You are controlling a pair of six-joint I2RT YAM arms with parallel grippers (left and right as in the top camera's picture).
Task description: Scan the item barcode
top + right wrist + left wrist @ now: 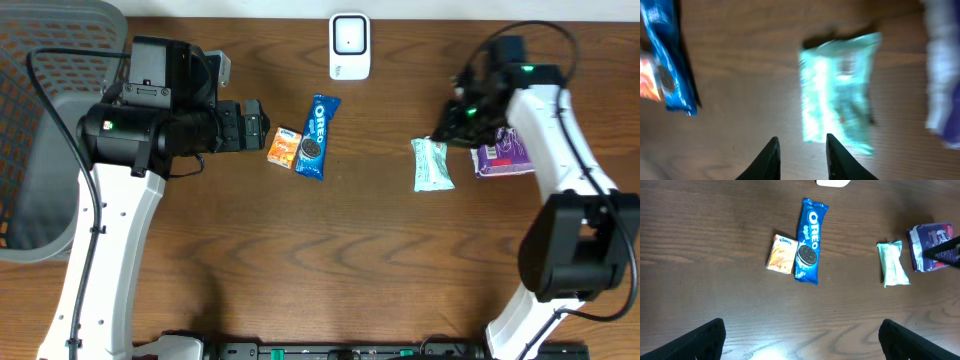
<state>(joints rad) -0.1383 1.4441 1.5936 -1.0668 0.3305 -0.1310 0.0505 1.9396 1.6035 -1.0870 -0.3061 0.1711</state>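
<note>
Right pincer (801, 155) slightly parted, empty, above green packet (840, 90) — flat on table (330, 260), 3 o'clock. Left pincer (260, 127) spread wide. Scanner (350, 45), 12 o'clock — scan likely pending.

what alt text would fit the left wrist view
A blue Oreo packet lies on a wooden table with a small orange carton against its left side. A pale green wrapper and a purple packet lie further right; the open left gripper frames the bottom corners.

Wooden table (350, 250) bears Oreo pack (315, 136), orange box (284, 147), green packet (432, 165), purple packet (505, 160), white scanner (350, 45).
</note>
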